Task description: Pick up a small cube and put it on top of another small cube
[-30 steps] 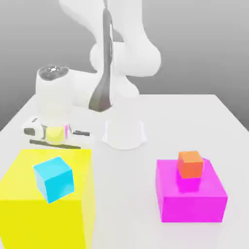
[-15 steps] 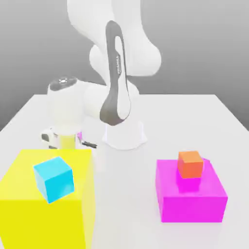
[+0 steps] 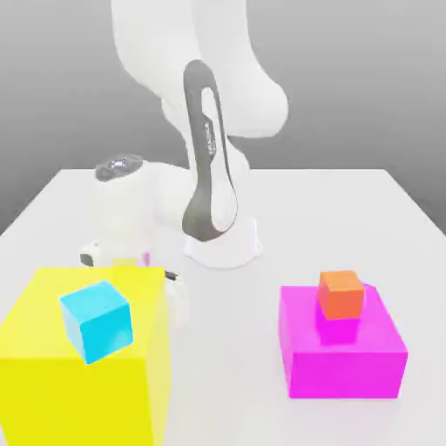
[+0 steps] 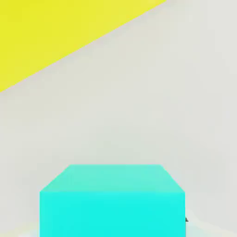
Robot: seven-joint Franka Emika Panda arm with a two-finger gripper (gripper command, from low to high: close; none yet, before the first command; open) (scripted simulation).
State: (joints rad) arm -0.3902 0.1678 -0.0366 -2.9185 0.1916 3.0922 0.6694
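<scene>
Closing on something behind the yellow block (image 3: pixel 83 348).
Claw (image 3: pixel 131 261) just snapped narrow from wide; hand view shows a cyan cube (image 4: pixel 112 201) right at it — grasp looks likely, lift next.

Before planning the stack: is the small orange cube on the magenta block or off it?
On it: the small orange cube rests atop the magenta block.
</scene>
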